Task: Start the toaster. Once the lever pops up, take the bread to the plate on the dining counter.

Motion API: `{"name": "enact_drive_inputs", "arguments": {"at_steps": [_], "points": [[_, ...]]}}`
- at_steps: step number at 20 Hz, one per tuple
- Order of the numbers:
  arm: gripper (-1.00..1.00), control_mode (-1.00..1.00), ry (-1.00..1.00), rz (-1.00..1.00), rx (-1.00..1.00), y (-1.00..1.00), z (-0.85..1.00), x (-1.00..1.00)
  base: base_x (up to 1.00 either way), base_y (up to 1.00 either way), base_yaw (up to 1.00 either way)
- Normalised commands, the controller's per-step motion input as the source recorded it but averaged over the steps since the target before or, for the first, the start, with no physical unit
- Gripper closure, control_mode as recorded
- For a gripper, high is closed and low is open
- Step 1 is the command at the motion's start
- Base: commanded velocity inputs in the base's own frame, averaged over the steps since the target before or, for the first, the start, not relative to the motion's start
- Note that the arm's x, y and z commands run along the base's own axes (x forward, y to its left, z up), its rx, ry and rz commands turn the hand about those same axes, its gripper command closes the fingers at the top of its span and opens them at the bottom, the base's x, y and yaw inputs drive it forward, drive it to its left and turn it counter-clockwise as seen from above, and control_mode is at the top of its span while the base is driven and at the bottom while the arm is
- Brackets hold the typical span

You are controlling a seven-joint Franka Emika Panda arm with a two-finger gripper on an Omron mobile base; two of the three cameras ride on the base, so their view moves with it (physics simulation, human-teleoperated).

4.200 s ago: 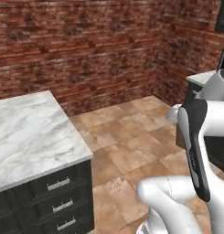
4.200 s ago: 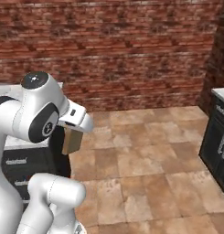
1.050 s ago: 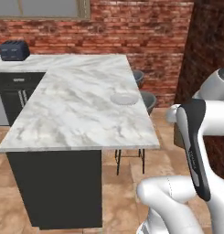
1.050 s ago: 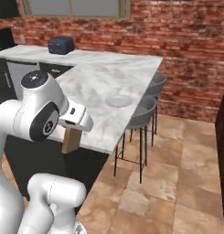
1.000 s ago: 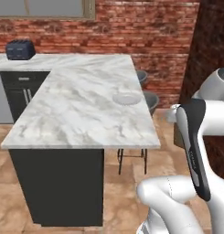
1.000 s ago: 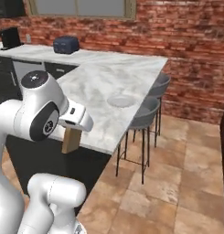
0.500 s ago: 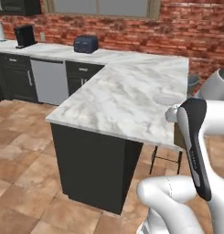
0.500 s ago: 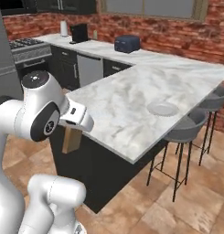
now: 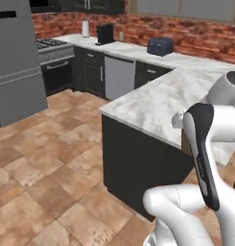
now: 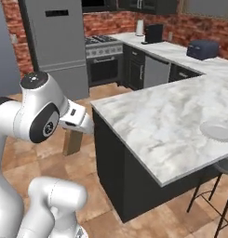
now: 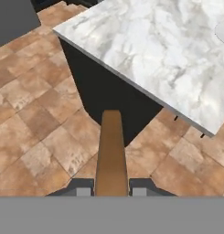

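Gripper (image 11: 111,187) is clamped on the bread (image 11: 111,151), slice edge-on, long axis pointing forward. The plate (image 10: 217,130) lies ahead and right, across the dining counter (image 10: 171,116), well apart

The arm (image 10: 38,118) is glossy white with rounded, bulbous segments — a dark round cap marks one joint, and a long black strip runs down the upper link. Small dark fingertips (image 11: 81,186) sit squared-off.
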Motion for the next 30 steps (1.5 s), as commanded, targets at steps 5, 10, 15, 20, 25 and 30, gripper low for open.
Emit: {"name": "enact_drive_inputs", "arguments": {"at_steps": [5, 10, 15, 20, 25, 30], "points": [[1.0, 1.0, 0.0, 0.0, 0.0, 0.0, 0.0, 0.0, -0.31, -0.73, 0.33], [1.0, 1.0, 0.0, 0.0, 0.0, 0.0, 0.0, 0.0, -0.3, -0.8, 0.3], [1.0, 1.0, 0.0, 0.0, 0.0, 0.0, 0.0, 0.0, 0.01, -1.0, 0.28], [1.0, 1.0, 0.0, 0.0, 0.0, 0.0, 0.0, 0.0, 0.01, -0.95, 0.37], [1.0, 1.0, 0.0, 0.0, 0.0, 0.0, 0.0, 0.0, -0.02, -0.91, 0.44], [1.0, 1.0, 0.0, 0.0, 0.0, 0.0, 0.0, 0.0, -0.03, -0.85, 0.41]]}}
